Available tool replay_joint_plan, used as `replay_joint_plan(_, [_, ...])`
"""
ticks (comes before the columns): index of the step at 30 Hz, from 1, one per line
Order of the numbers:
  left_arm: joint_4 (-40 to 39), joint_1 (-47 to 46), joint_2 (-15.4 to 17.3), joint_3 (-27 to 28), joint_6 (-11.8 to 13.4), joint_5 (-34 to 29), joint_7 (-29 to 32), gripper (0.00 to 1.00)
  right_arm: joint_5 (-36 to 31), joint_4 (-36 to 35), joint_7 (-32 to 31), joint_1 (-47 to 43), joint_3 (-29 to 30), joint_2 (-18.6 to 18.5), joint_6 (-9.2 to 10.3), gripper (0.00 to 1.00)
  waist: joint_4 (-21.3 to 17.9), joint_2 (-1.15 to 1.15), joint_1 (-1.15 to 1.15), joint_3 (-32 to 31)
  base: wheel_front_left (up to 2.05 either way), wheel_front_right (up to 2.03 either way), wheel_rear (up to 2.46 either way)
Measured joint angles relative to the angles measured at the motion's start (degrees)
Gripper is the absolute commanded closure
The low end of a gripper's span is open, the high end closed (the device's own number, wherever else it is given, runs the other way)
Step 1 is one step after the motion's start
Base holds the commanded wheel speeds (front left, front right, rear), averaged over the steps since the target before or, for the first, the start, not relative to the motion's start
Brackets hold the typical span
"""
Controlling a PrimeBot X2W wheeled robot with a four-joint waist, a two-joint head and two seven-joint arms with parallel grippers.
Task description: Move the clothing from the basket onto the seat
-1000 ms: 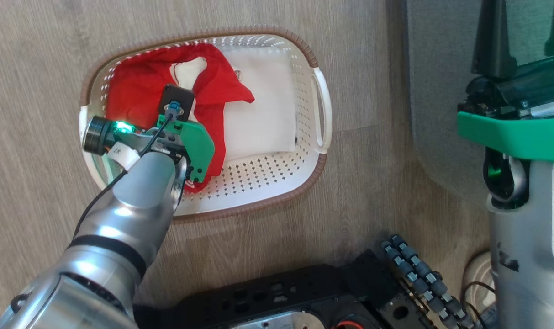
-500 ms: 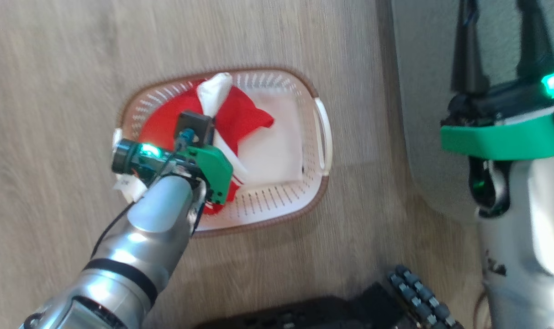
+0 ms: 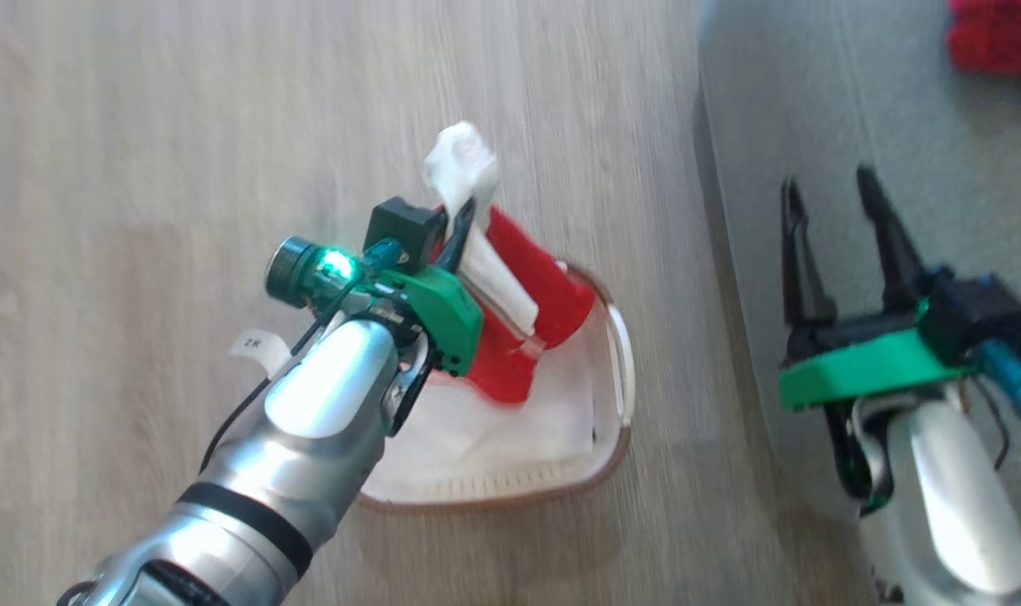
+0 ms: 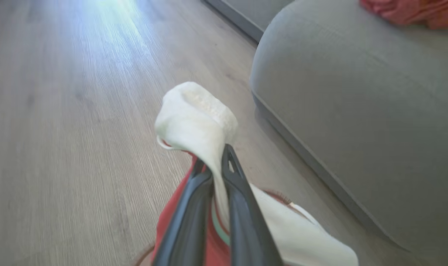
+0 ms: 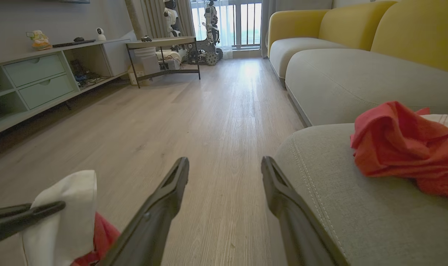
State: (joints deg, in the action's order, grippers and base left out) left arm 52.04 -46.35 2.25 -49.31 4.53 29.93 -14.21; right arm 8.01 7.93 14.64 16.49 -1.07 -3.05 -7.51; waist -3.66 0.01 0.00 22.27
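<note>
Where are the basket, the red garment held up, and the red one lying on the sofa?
basket [image 3: 624, 364]: head view, its white side handle.
held garment [image 3: 544, 290]: head view, red fold over the basket.
garment on the sofa [image 5: 390, 147]: right wrist view, red heap's middle.

Head view smears with motion blur. Daylight pours through the far window [image 5: 227, 26], glaring pale on the floor [image 4: 109, 18]; soft shadow hugs the base of the seat [image 4: 356, 92].

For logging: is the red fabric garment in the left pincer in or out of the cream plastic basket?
Out: the garment hangs from the left pincer above the basket.
</note>
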Motion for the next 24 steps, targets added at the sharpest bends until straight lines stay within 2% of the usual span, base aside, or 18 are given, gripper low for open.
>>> replay_joint_plan(7, [-4.4, 1.0, 0.2, -0.2, -1.1, 0.0, 0.4, 1.0, -0.5, 4.0, 0.0, -5.4, -0.9, 0.0, 0.0, 0.0, 1.8, 0.0, 0.0, -10.4, 0.0, 0.0, 0.0])
replay_joint_plan(15, [-10.2, 0.1, 1.4, -0.5, -1.5, 0.2, 6.8, 1.0, -0.4, 7.4, 0.0, -10.2, -4.0, 0.0, 0.0, 0.0, 3.1, 0.0, 0.0, -22.2, 0.0, 0.0, 0.0])
replay_joint_plan(24, [-15.9, -4.8, 1.4, 0.0, -1.0, 1.3, 10.0, 1.0, 0.1, 9.1, 0.0, -9.9, -7.8, 0.0, 0.0, 0.0, 4.7, 0.0, 0.0, -26.4, 0.0, 0.0, 0.0])
